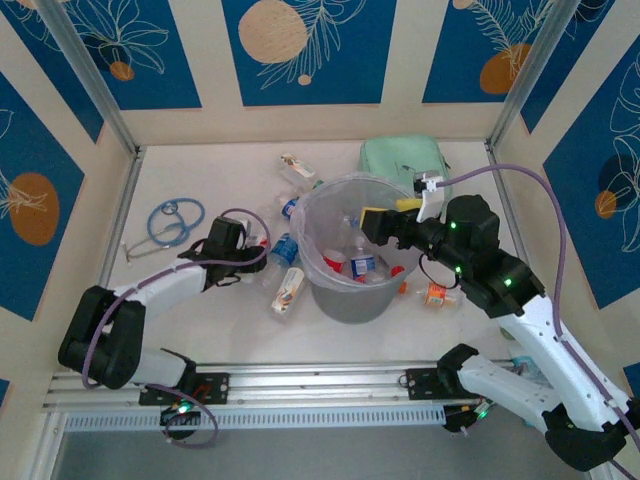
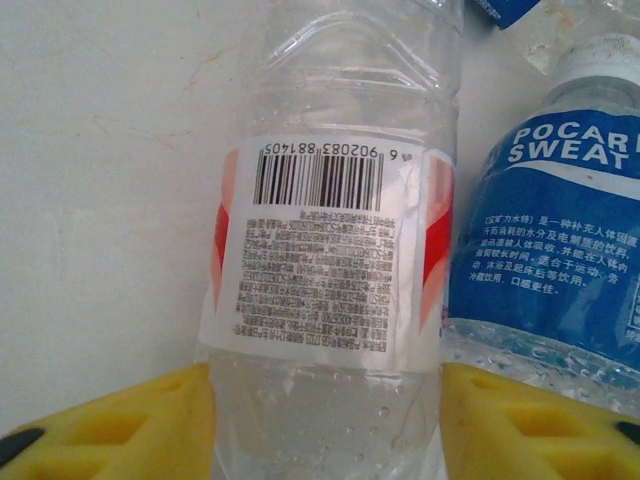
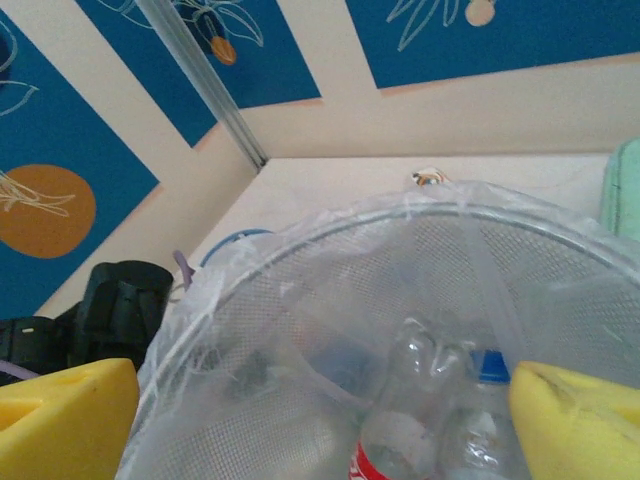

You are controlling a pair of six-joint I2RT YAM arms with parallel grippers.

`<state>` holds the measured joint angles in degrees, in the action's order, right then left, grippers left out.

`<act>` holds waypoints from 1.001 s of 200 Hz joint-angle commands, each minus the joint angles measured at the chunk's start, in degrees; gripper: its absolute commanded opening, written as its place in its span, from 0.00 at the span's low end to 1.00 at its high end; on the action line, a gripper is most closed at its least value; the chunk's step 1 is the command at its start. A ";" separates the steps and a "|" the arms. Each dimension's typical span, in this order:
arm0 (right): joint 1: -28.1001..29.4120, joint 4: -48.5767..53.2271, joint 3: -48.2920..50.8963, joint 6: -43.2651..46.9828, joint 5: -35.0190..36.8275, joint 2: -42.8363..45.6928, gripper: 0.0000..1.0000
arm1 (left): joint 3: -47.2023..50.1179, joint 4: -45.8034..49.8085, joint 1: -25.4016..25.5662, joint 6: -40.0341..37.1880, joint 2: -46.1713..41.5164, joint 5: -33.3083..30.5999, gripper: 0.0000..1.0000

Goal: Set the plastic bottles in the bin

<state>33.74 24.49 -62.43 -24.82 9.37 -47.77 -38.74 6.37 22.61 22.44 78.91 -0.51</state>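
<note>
A clear plastic bottle with a white and red barcode label lies on the table between my left gripper's yellow pads, which are closing on it. A blue-labelled bottle lies right beside it. From above, my left gripper sits left of the grey bin, among loose bottles: a blue one, a white-tan one and another at the back. An orange one lies right of the bin. My right gripper hangs open over the bin, empty, with bottles below it inside.
A blue looped tube lies at the far left and a mint-green pouch behind the bin. Patterned walls close in the table on three sides. A metal rail runs along the near edge.
</note>
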 commanded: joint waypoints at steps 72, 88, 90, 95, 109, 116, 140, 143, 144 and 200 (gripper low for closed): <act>-0.33 -6.02 0.46 3.01 -4.30 -0.11 0.99 | -3.82 1.55 -0.54 5.02 -17.00 7.50 0.36; -1.14 -2.84 -3.27 4.77 -7.05 -3.02 0.99 | -3.63 -4.27 -0.46 8.54 -19.88 13.77 0.36; -1.28 -2.23 -4.07 5.02 -7.34 -3.67 0.99 | -3.62 -5.23 -0.46 8.97 -20.17 14.73 0.36; -1.70 -0.42 -6.28 5.59 -8.54 -5.24 0.99 | -3.67 -7.58 -0.34 9.95 -20.72 17.06 0.36; -2.34 4.52 -12.86 6.74 -11.43 -10.19 0.99 | -4.49 -11.93 0.50 11.13 -22.11 21.19 0.36; -2.36 6.36 -15.76 7.12 -13.01 -12.70 0.99 | -5.03 -13.11 1.14 10.94 -22.86 22.29 0.36; -2.18 5.69 -20.84 6.60 -17.49 -18.35 0.99 | -5.96 -15.03 3.49 8.45 -25.81 23.01 0.36; -2.11 4.97 -21.05 6.37 -18.17 -18.77 0.99 | -5.85 -15.44 3.71 8.03 -26.17 23.25 0.36; -2.10 4.70 -21.14 6.28 -18.29 -18.94 0.99 | -5.79 -15.52 3.78 7.92 -26.22 23.35 0.36; -2.18 0.77 -29.81 2.87 -22.62 -29.19 0.99 | -2.57 -22.11 4.89 6.94 -28.51 28.09 0.33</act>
<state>31.62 26.92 -88.27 -19.94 -9.56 -74.04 -42.46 -11.44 26.92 31.00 51.35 23.62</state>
